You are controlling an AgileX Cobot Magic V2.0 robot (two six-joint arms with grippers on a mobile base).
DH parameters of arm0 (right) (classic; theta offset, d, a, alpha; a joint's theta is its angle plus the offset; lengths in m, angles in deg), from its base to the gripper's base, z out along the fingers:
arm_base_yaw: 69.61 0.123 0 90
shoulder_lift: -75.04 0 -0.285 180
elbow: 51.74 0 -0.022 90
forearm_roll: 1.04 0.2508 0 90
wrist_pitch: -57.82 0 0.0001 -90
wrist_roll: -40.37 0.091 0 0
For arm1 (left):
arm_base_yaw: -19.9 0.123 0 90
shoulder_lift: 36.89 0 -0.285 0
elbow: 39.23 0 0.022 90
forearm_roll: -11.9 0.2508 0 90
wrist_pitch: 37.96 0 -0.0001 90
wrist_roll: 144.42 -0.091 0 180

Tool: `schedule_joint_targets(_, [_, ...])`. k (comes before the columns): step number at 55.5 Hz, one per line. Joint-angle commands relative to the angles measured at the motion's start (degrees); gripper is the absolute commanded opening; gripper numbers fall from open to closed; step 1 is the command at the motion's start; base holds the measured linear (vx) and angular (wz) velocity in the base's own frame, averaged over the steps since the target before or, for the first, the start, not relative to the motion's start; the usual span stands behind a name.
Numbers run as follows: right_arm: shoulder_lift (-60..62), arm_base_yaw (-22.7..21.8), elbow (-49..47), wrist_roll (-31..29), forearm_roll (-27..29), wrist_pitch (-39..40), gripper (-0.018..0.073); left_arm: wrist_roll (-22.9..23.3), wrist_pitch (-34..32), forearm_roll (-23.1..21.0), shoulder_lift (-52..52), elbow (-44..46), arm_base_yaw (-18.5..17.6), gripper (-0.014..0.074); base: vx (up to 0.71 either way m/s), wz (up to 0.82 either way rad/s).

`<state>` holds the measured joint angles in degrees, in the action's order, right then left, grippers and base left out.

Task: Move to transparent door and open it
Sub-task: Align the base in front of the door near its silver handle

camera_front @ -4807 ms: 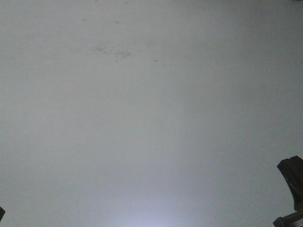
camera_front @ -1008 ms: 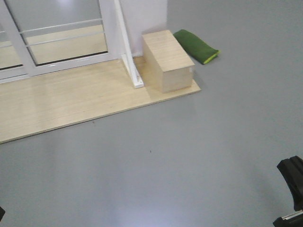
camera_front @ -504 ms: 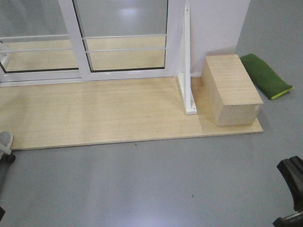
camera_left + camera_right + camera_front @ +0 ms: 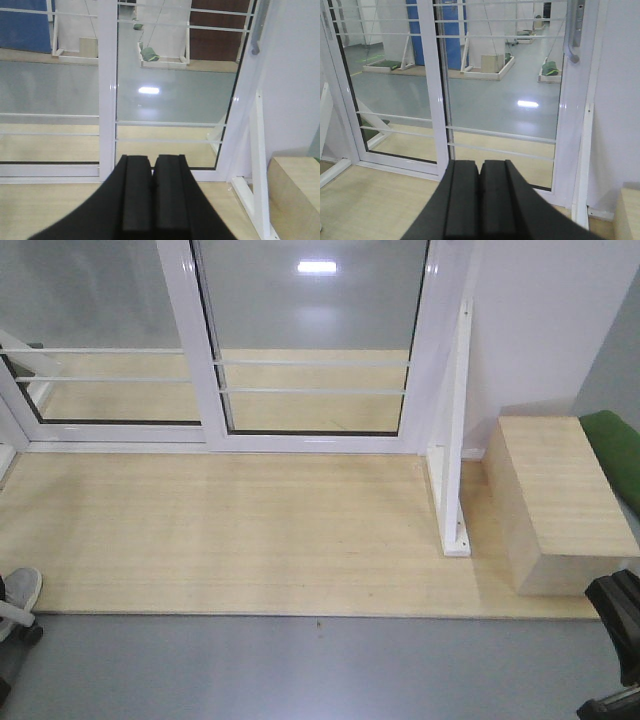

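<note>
The transparent door (image 4: 312, 320) is the right-hand glass panel in a glossy white frame with two thin white bars, and it stands shut. Its top is cut off in the front view. Its curved grey handle (image 4: 573, 36) sits high on the right stile and also shows as the handle (image 4: 256, 39) in the left wrist view. My left gripper (image 4: 152, 158) is shut with nothing in it. My right gripper (image 4: 480, 163) is likewise shut and empty. Both hang well short of the door, above the grey floor.
A second glass panel (image 4: 100, 310) without a handle stands to the left. A white angled brace (image 4: 455, 460) and a wooden box (image 4: 560, 500) stand right of the door against a white wall (image 4: 540, 320). A green cushion (image 4: 612, 445) lies beyond. A castor with a grey foot (image 4: 15, 600) is at the left edge.
The front view has swung from bare grey floor round to the platform and glass panels, which now sit centred and nearer. The box and cushion have slid to the right edge.
</note>
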<state>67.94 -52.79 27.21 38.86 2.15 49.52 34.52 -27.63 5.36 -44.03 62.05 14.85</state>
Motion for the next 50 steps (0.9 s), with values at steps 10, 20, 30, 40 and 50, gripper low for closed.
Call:
schedule_joint_targets(10, [0.7, -0.4, 0.1, -0.2, -0.1, 4.8, -0.0001, 0.0, -4.9, -0.6, 0.8, 1.1, -0.1, 0.0, 0.56, 0.2])
schedule_joint_targets(20, [0.7, -0.4, 0.1, -0.2, -0.1, 4.8, -0.0001, 0.0, -4.9, -0.6, 0.8, 1.1, -0.1, 0.0, 0.55, 0.14])
schedule_joint_targets(30, [0.7, -0.4, 0.1, -0.2, -0.1, 4.8, -0.0001, 0.0, -4.9, -0.6, 0.8, 1.1, -0.1, 0.0, 0.52, 0.04])
schedule_joint_targets(40, [0.7, -0.4, 0.1, -0.2, -0.1, 4.8, -0.0001, 0.0, -4.9, -0.6, 0.8, 1.1, -0.1, 0.0, 0.47, -0.06])
schedule_joint_targets(50, [0.7, -0.4, 0.1, -0.2, -0.1, 4.8, -0.0001, 0.0, -4.9, -0.6, 0.8, 1.1, -0.1, 0.0, 0.39, -0.14])
